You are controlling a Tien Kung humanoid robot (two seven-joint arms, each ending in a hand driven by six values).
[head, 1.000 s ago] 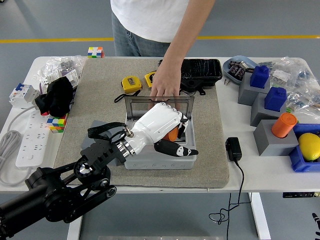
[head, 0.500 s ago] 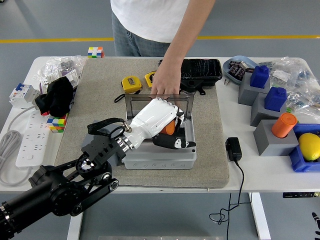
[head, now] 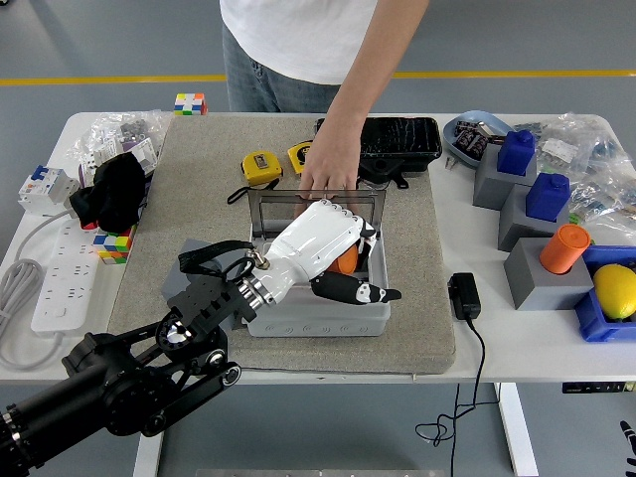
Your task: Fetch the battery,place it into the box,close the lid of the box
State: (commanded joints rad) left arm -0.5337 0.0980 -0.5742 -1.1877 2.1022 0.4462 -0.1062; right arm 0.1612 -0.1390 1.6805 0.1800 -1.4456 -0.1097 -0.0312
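Observation:
A grey plastic box sits on the brown mat at the table's middle. Its clear lid stands upright at the back, with a person's hand resting on its top edge. My left hand, white with black fingertips, reaches in from the lower left and hangs over the open box. Its fingers curl around an orange battery, which peeks out between palm and thumb just above the box's inside. The box floor under the hand is hidden.
Two yellow tape measures and a black case lie behind the box. A black power adapter lies to its right. Grey blocks with blue and orange caps stand far right. A power strip and black cloth are left.
My left hand shifted slightly back and up over the box, then forward and right again, still curled on the battery. The person's hand stayed on the lid.

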